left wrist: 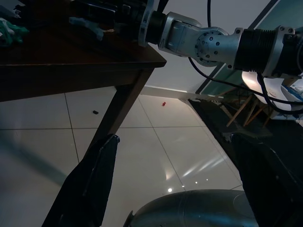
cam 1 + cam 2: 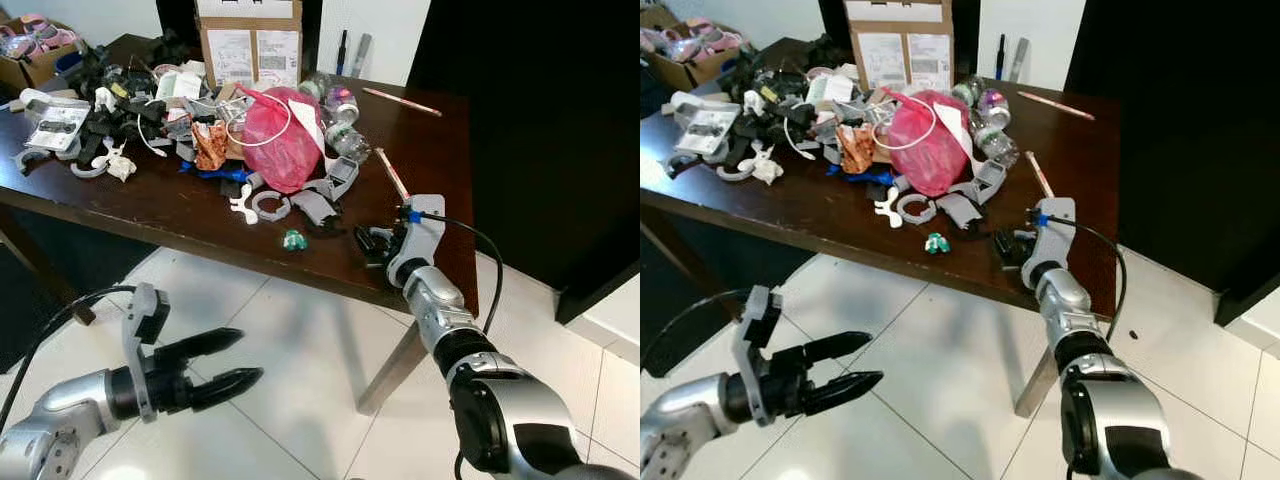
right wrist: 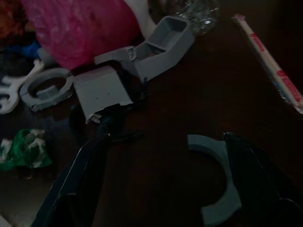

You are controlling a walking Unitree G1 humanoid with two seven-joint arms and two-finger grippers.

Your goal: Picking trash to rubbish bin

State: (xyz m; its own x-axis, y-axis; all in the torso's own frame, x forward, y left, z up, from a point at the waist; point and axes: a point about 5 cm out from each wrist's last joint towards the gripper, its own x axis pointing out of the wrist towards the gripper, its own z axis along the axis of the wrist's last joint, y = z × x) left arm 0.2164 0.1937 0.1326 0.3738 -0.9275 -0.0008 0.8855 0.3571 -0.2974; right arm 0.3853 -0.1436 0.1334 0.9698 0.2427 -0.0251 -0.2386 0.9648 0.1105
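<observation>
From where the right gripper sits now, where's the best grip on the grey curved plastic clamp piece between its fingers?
Probably across the middle of the arc of the grey curved plastic clamp piece, where the band is narrowest. It lies flat on the dark wooden table, its open side facing one finger, so reach forward nearly level. The right gripper is open and already straddles it.
</observation>
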